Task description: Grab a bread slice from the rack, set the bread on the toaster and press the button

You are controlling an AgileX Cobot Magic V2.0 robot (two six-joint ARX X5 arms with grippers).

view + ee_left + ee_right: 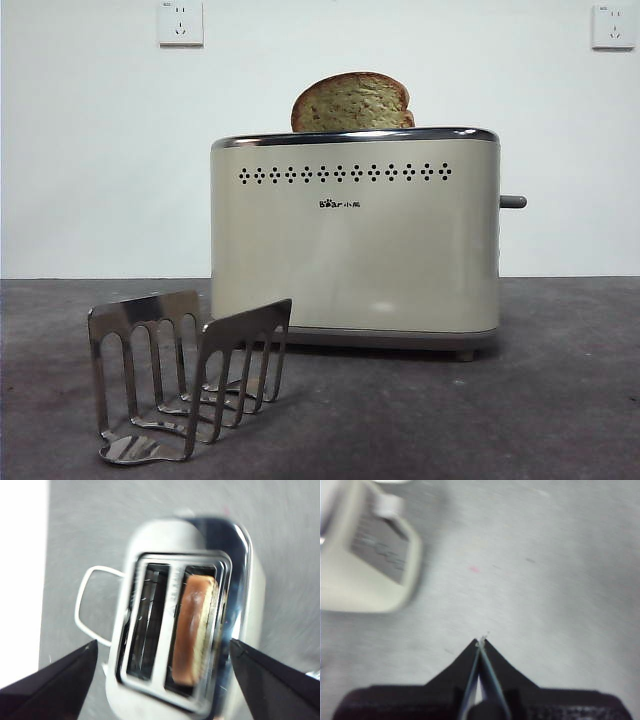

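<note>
The cream toaster (355, 240) stands in the middle of the front view. The slice of bread (352, 102) stands upright in one slot, its rounded top sticking out above the chrome rim. The steel rack (185, 375) stands empty at the front left. The grey button (513, 201) sticks out from the toaster's right end. My left gripper (162, 672) is open above the toaster (185, 620), looking down on the bread (195, 630) in its slot. My right gripper (481, 641) is shut and empty above bare table, with the toaster's narrow end (367, 560) and its lever (390, 502) off to one side.
Two white wall sockets (180, 22) (613, 26) sit high on the back wall. A white power cord (82, 605) loops on the table behind the toaster. The table (560, 400) is dark grey.
</note>
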